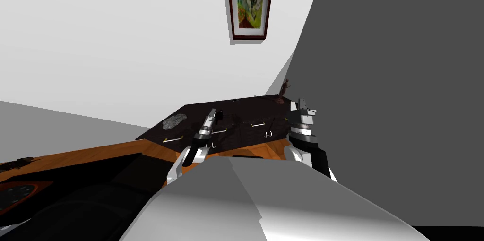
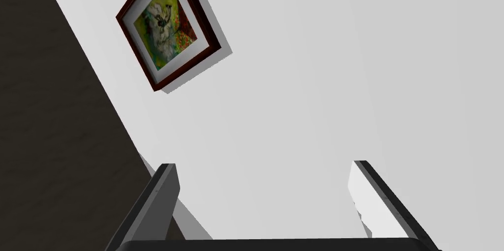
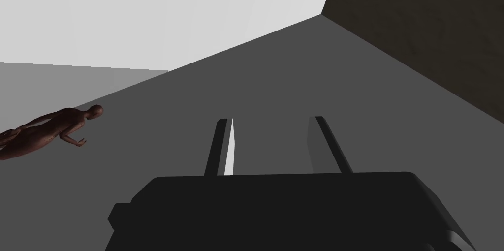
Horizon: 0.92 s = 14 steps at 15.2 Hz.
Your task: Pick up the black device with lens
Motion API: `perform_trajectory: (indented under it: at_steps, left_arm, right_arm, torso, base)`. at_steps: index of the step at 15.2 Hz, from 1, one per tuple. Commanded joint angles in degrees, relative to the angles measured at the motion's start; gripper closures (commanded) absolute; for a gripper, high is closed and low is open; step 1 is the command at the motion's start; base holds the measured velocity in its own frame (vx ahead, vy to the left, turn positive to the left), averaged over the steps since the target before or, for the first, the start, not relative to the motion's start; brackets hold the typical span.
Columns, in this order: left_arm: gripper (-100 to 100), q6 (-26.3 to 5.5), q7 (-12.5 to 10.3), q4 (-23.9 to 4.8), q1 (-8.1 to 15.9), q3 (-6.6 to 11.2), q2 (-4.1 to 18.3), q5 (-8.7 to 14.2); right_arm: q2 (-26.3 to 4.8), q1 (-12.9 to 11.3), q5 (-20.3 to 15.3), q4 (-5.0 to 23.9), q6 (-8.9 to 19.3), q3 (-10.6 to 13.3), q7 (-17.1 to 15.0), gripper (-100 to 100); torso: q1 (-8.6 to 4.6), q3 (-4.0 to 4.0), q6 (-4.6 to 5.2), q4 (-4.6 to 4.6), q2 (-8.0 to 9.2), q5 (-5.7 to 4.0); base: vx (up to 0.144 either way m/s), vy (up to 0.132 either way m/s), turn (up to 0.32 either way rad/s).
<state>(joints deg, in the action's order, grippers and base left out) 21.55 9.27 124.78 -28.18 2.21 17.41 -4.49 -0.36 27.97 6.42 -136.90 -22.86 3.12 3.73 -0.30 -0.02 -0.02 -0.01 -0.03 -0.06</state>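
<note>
A dark cabinet (image 1: 236, 106) with pale drawer handles stands in the corner where a white wall meets a dark grey wall, on an orange-brown floor. In the head view a grey lumpy thing (image 1: 175, 122) lies on the cabinet's top towards its left end. A brown figurine (image 1: 284, 90) stands at the far right end, by the grey wall. My left gripper (image 1: 211, 114) is raised in front of the cabinet's middle drawers, and my right gripper (image 1: 301, 105) is up at the cabinet's right end, near the figurine. Well to the left of the cabinet a small dark thing (image 1: 19, 162) lies on a brown surface. It is too small for me to say whether it is the black device with lens, so I cannot tell where that is.

In the left wrist view the left gripper (image 2: 263, 164) has its fingers spread wide, with nothing between them.

In the right wrist view the right gripper (image 3: 269, 119) has its fingers parted and empty, pointing at the grey wall, with the figurine (image 3: 49, 132) off to one side.
</note>
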Motion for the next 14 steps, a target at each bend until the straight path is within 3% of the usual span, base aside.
perform_trajectory:
  at_steps: [1, 8, 14]
  left_arm:
    - [-100, -1.26, 0.06, -1.63, 1.02, 0.43, 0.76, 0.09]
    - [-100, -3.68, 0.42, -8.43, 2.30, 2.32, 2.11, 0.54]
    - [-100, -5.94, 0.77, -15.02, 3.91, 4.25, 1.09, 0.97]
  right_arm:
    - [0.00, 0.00, 0.00, 0.00, 0.00, 0.00, 0.00, 0]
    - [0.00, 0.00, 0.00, 0.00, 0.00, 0.00, 0.00, 0]
    - [0.00, 0.00, 0.00, 0.00, 0.00, 0.00, 0.00, 0]
  torso:
    - [0.00, 0.00, 0.00, 0.00, 0.00, 0.00]
    - [0.10, -0.01, 0.01, 0.00, -0.03, 0.02]
    - [0.01, -0.08, 0.00, -0.03, -0.14, 0.00]
  base:
    - [0.002, -0.069, 0.062]
    - [0.008, -0.056, 0.058]
    - [0.027, -0.070, 0.078]
